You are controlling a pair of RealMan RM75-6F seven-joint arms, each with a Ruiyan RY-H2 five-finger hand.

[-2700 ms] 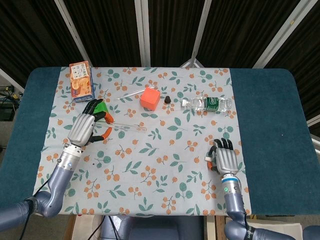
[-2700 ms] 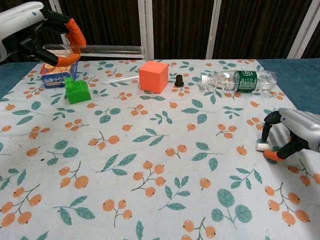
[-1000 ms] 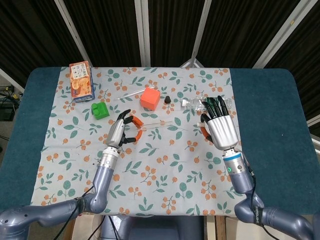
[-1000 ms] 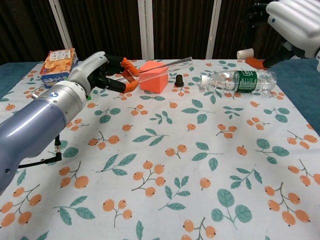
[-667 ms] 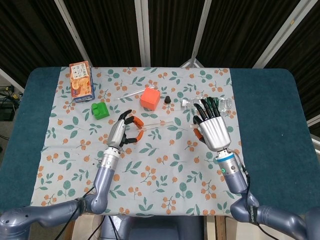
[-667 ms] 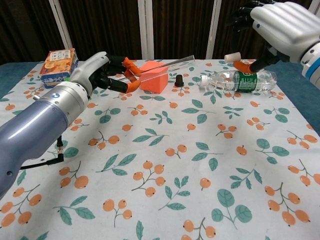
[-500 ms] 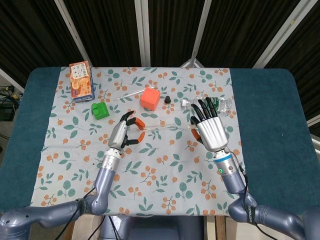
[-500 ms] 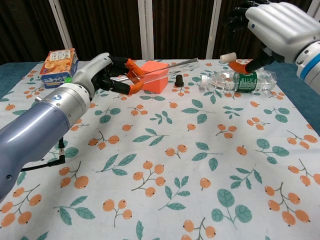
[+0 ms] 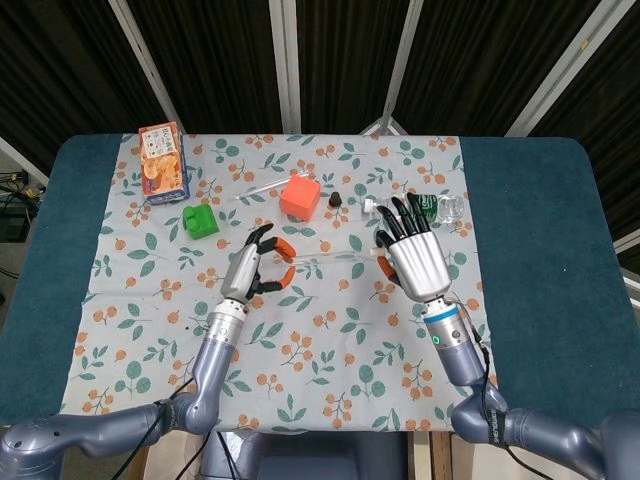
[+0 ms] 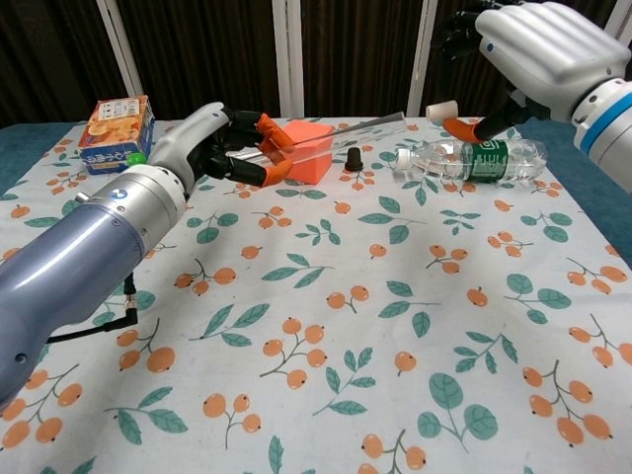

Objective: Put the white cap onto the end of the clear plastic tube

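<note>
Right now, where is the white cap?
In the chest view, the white cap is upper right, pinched by the right hand, above the water bottle, beside the clear tube's open end.

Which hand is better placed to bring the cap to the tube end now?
The right hand. It already pinches the white cap, raised close to the free end of the tube. The left hand holds the tube and should probably just keep it steady.
</note>
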